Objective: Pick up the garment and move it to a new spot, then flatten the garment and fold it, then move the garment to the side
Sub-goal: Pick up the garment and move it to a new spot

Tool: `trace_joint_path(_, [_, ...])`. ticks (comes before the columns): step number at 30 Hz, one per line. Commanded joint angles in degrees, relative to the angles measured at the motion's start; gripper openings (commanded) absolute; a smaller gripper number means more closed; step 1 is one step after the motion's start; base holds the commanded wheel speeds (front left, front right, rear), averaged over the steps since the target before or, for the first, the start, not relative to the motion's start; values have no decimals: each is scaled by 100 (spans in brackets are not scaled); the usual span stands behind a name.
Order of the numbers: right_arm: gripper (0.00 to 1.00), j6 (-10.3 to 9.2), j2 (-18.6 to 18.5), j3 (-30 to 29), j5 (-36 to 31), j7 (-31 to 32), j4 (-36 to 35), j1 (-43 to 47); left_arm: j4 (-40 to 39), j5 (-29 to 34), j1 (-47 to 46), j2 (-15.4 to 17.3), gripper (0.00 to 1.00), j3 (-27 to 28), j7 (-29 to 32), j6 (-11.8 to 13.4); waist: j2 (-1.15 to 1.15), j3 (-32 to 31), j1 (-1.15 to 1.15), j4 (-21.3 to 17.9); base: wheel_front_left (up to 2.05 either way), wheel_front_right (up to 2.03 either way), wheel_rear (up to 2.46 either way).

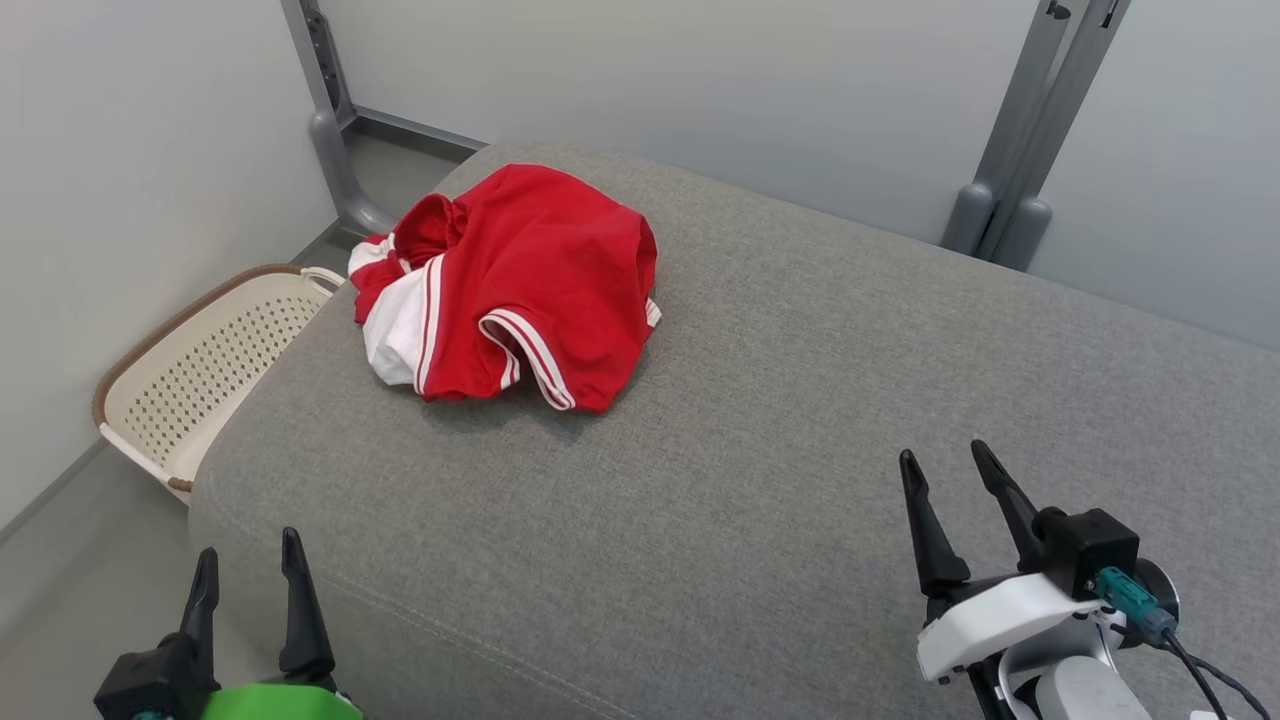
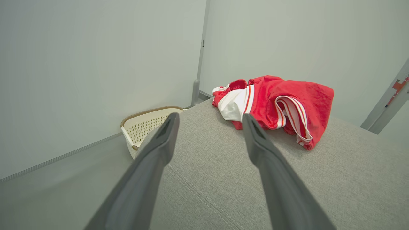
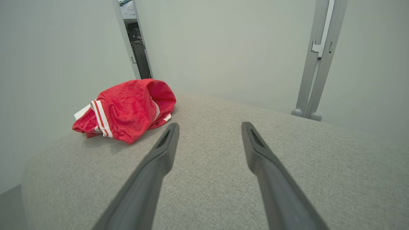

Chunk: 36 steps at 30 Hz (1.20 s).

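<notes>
Lying crumpled far-left on couch [image 1: 750, 450], garment [image 1: 510, 285] untouched; L gripper [image 1: 249, 542], R gripper [image 1: 943, 450] empty, jaws wide open. Pickup, flatten, fold, shift all pending.

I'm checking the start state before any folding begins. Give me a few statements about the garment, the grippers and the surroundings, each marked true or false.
1. The red and white garment lies on the grey cushion. True.
2. The garment is folded flat. False: it is bunched in a heap.
3. The left gripper and right gripper are both open, holding nothing. True.
4. The right gripper touches the garment. False: it stands well apart, over bare cushion.
5. The pale perforated basket stands on the floor beside the cushion. True.
</notes>
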Motion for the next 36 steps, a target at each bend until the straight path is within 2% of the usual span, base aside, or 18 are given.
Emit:
trace_joint_path(1, [100,-2,-22,-25,-47,-26,-12,-15,26,-24,-177,10,100,-28,37,-17,0,14,0,-14,0,0,0])
trace_joint_path(7, [100,-2,-23,-42,-184,-1,-80,-61,414,-176,-845,69,100,-95,255,-153,0,185,0,-210,0,0,0])
trace_joint_path(11, [100,-2,-23,4,-321,109,-204,-151,1037,-341,-1655,113,100,-78,432,-300,0,408,0,-429,0,0,0])
trace_joint_path(21, [100,-2,-24,423,-656,492,-636,-536,2861,-1198,-3750,296,100,302,1386,-572,0,1305,0,-1395,0,0,0])
trace_joint_path(28, [100,-3,-25,681,-850,683,-962,-816,3674,-1634,-4655,505,100,493,1971,-721,0,1944,0,-1952,0,0,0])
trace_joint_path(32, [100,-3,-22,727,-897,716,-1029,-890,4069,-1644,-4958,683,100,463,2257,-693,0,2137,0,-2154,0,0,0])
trace_joint_path(36, [100,-3,-22,729,-897,706,-1050,-893,4397,-1486,-5122,910,100,390,2413,-506,0,2226,0,-2298,0,0,0])
